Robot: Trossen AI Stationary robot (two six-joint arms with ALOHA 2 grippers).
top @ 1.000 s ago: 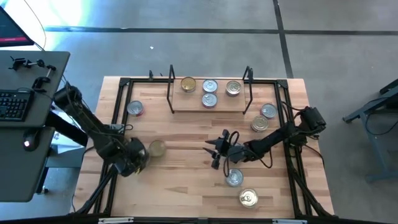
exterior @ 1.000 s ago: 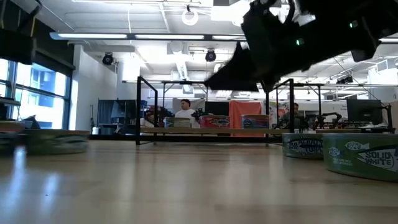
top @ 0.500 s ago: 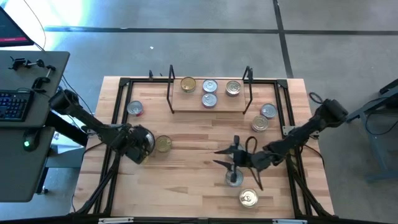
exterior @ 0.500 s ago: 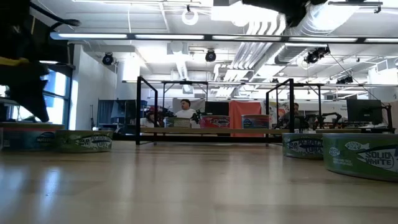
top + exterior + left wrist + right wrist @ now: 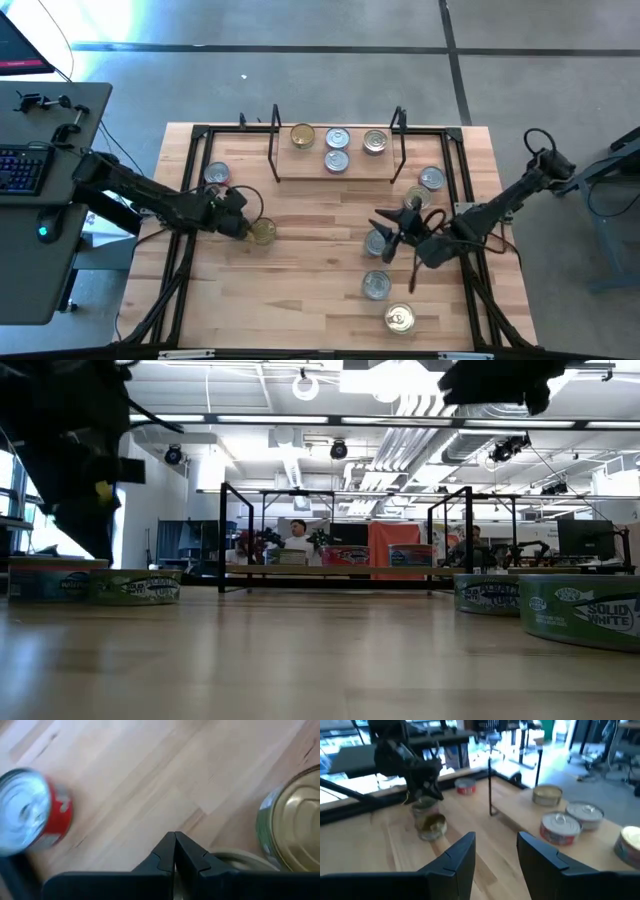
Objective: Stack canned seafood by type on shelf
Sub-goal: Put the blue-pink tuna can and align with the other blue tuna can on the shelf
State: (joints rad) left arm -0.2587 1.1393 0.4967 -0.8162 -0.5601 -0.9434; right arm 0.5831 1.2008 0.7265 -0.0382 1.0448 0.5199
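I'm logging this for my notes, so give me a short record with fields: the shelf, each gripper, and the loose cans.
shelf: four cans on its board
left gripper: shut, holding nothing, beside the gold-lidded can
right gripper: open, nothing between its fingers, above the table's right half
red-labelled can: on the table, left of the shelf
other loose cans: several on the table's right side

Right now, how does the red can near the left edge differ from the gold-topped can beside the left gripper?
The red can has a silver lid; the gold-topped can has a gold one. The red can's side is red, the gold-topped can's greenish. Both stand upright on the table, off the shelf.
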